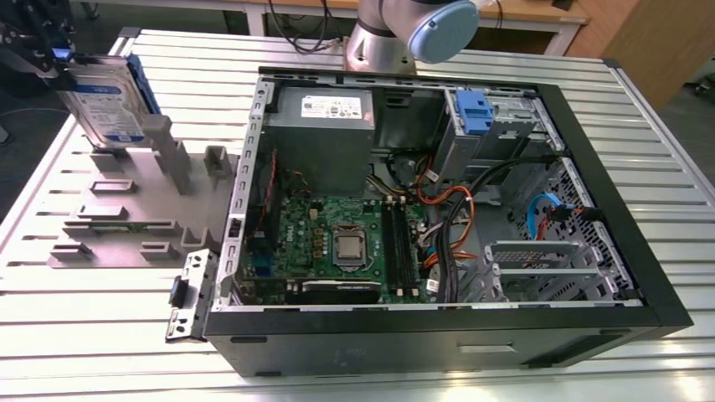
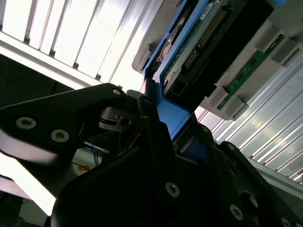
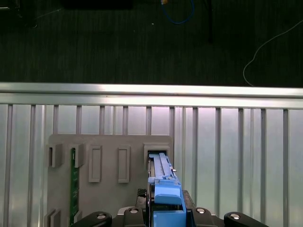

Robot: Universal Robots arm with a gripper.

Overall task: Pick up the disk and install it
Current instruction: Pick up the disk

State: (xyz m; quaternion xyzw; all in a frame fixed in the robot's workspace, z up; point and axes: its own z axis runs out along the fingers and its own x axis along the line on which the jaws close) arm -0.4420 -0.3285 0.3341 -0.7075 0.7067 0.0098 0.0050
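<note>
here the gripper [image 1: 56,60] clamps the disk [image 1: 106,96] by its blue top rail, upright at the grey holder [image 1: 123,213], likely since that slot stores it on edge. the open computer case [image 1: 447,335] lies well apart.

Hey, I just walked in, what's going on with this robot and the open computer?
The arm's gripper is shut on the disk, holding it upright by its blue carrier at the grey fixture, on the exterior view's left. Whether it is clear of the fixture's slot is hard to tell. The open computer case lies beside it, the disk not yet installed.
</note>
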